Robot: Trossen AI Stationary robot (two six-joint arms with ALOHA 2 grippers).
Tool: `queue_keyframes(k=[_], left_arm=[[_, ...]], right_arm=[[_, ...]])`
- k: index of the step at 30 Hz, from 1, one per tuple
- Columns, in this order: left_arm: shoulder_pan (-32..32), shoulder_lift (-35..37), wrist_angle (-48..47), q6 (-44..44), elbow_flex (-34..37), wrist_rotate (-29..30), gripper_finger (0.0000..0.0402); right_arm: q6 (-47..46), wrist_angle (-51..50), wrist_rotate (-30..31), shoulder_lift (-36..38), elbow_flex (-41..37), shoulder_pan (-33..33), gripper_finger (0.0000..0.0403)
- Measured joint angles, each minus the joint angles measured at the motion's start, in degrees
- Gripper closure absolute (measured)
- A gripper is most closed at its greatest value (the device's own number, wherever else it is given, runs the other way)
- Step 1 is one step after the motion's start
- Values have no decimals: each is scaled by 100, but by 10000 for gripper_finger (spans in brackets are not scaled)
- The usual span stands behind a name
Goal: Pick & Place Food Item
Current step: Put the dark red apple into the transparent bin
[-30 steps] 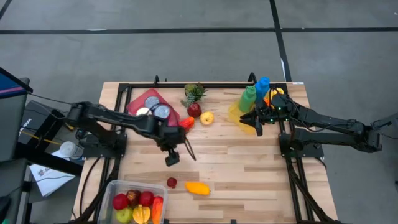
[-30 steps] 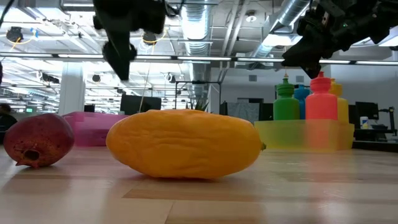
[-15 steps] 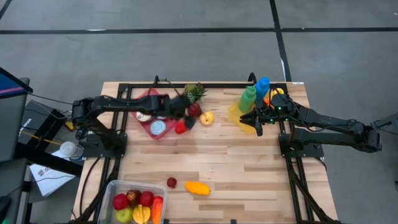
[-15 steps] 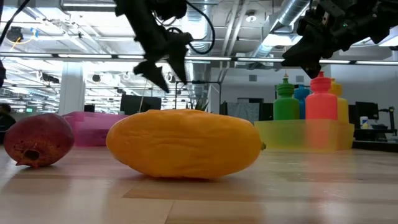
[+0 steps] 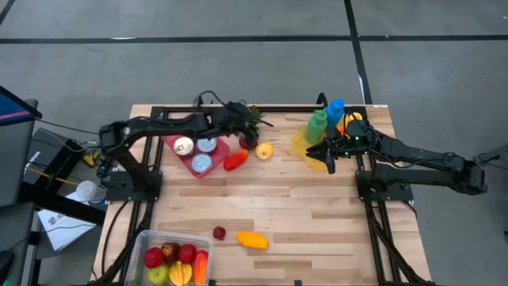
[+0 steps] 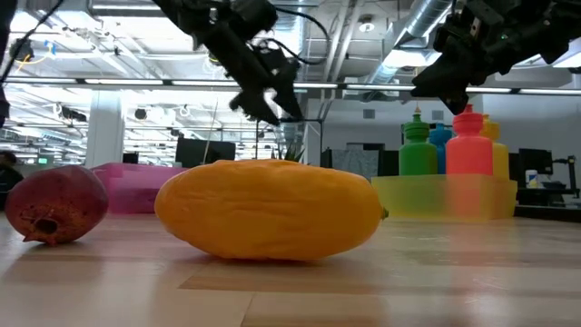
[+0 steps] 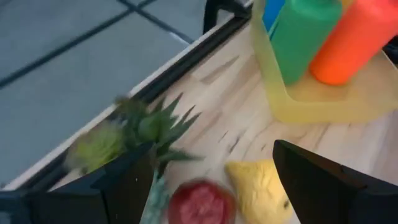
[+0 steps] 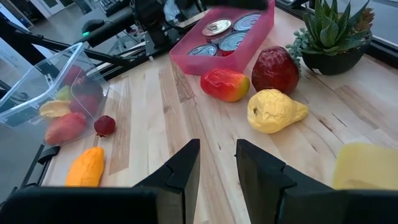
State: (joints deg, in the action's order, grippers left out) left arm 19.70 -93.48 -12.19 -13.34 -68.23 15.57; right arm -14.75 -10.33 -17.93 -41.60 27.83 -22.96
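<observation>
Loose food lies on the wooden table: an orange mango (image 5: 252,240), a small dark red fruit (image 5: 219,233), a red-orange fruit (image 5: 235,160), a red apple (image 5: 248,141) and a yellow pear (image 5: 263,150). My left gripper (image 5: 238,127) is open near the far edge, beside the potted plant (image 5: 250,117). In its wrist view the apple (image 7: 200,202) and pear (image 7: 261,186) lie ahead of the gripper (image 7: 214,162), untouched. My right gripper (image 5: 324,151) waits by the yellow bottle tray (image 5: 302,145); its fingers (image 8: 217,162) stand slightly apart, holding nothing.
A clear tub (image 5: 151,238) with several fruits sits at the near left corner. A pink tray (image 5: 218,155) of cans lies left of the apple. The yellow tray holds green, blue and orange bottles (image 5: 317,125). Bare wood lies between the mango and the far fruits.
My left arm has swung up from the middle of the table toward the far edge, passing over the pink tray and still moving by the plant and apple. It has turned to face the table's right side. The right arm and the food have kept still.
</observation>
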Motion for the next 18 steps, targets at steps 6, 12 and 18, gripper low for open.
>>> queue_keyframes(k=[6,12,18], left_arm=[[-190,-718,136,-50,11,688,86],[-203,-910,228,-68,29,915,86],[-206,-1016,385,-333,133,1040,86]], right_arm=[[18,-27,0,0,0,-7,305],[27,-35,1,-40,0,-9,305],[36,-31,1,-169,7,-4,305]])
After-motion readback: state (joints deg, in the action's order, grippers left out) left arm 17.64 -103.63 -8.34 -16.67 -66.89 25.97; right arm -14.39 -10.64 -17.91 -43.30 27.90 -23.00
